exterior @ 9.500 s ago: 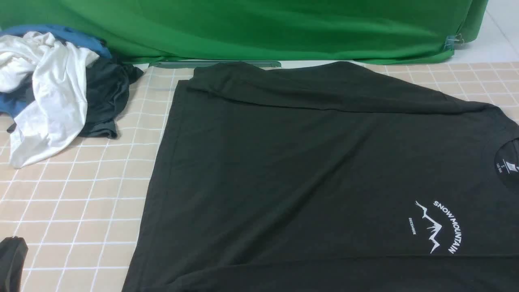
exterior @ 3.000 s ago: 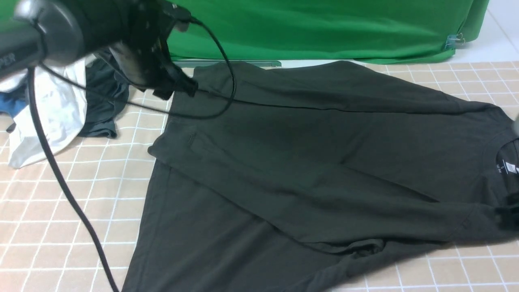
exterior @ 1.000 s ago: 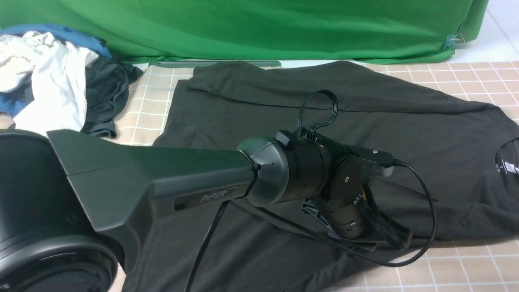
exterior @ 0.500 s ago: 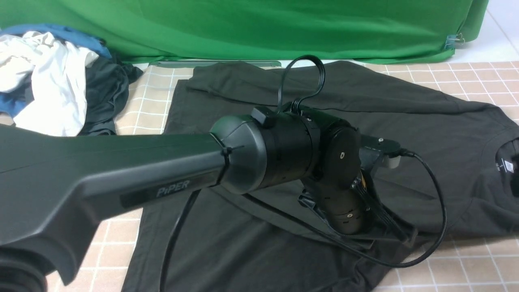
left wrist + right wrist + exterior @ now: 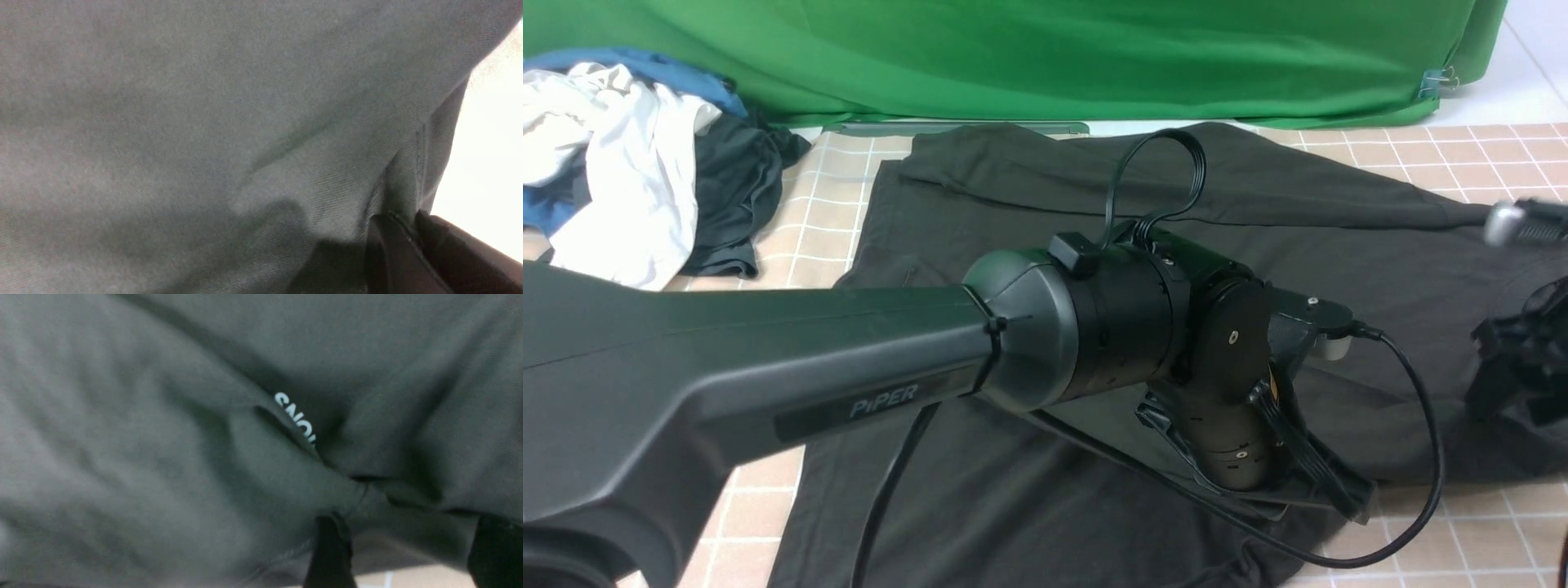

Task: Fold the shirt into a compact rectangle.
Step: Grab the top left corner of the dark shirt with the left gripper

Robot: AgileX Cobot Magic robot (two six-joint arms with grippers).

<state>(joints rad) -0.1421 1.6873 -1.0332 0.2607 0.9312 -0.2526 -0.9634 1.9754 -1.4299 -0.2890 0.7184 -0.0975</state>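
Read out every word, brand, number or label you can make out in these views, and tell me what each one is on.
"PiPER": pale lettering on the side of the left arm, front view.
"SNO", with the next letter cut off by a fold: white print on the shirt, right wrist view.
Nothing else can be read; the left wrist view shows only plain cloth.
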